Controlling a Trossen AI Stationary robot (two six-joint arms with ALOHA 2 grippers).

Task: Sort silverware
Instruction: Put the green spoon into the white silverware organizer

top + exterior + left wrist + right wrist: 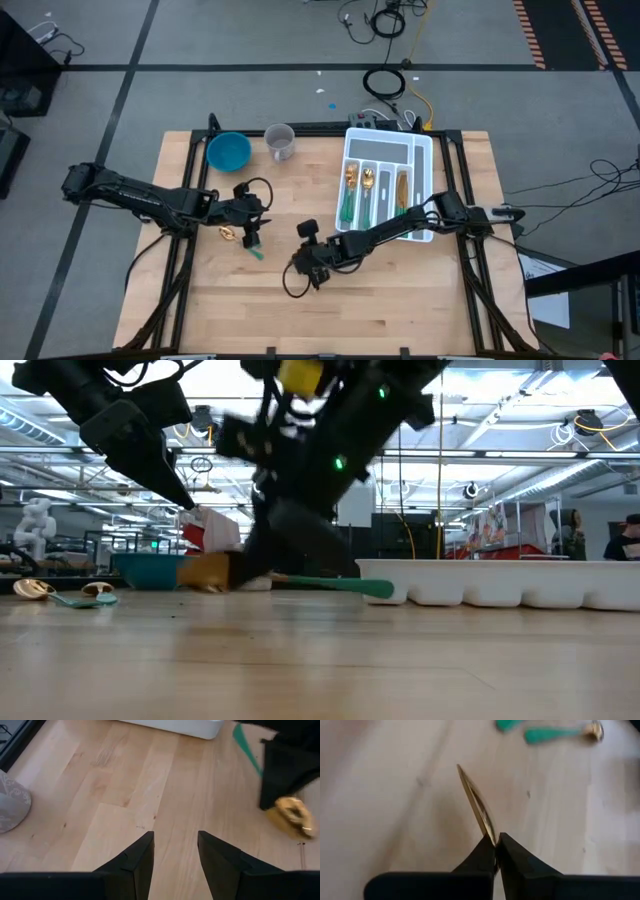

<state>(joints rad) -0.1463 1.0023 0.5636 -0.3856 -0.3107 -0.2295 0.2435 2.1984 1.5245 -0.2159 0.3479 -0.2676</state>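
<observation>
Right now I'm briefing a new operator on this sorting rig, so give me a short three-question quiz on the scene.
1. True or false: the right gripper is shut on a gold utensil.
2. Which gripper is open with nothing between its fingers? A) left B) right
3. Fill in: in the high view, the grey cup stands between the blue bowl and the white ____.

Key: 1 true; 2 A, the left gripper; 3 tray.
</observation>
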